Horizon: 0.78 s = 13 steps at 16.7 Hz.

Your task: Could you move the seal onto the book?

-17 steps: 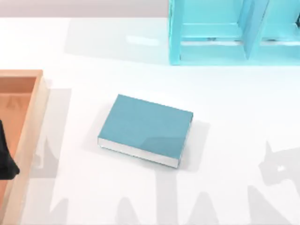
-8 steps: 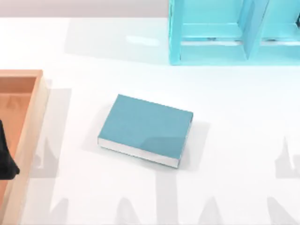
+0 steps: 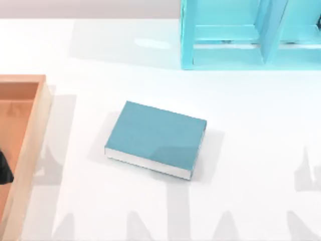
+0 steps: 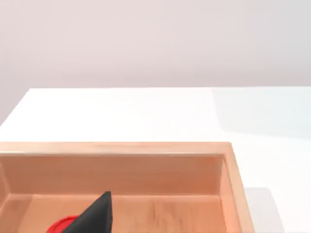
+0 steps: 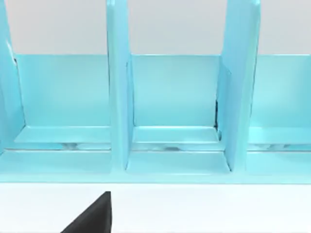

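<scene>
Since a second ago the left gripper sank into the tray; seal beside its jaws, spread unclear.

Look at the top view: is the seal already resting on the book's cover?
No: the book has a bare cover, while the seal shows red inside the wooden tray.

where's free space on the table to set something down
Bare table lies between the book and the top view's right edge, and between book and cyan shelf unit. The left is crowded by the wooden tray.
</scene>
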Each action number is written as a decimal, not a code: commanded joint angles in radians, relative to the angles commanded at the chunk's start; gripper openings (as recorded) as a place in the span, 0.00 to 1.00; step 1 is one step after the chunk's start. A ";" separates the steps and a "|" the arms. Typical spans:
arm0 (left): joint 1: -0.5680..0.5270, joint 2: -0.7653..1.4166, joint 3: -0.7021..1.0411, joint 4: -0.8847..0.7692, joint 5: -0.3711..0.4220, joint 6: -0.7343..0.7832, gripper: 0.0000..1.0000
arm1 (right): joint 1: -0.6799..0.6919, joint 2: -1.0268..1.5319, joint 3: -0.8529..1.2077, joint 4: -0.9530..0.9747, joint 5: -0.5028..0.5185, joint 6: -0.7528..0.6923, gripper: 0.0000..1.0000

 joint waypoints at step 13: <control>0.170 1.251 1.054 -0.879 -0.003 0.179 1.00 | 0.000 0.000 0.000 0.000 0.000 0.000 1.00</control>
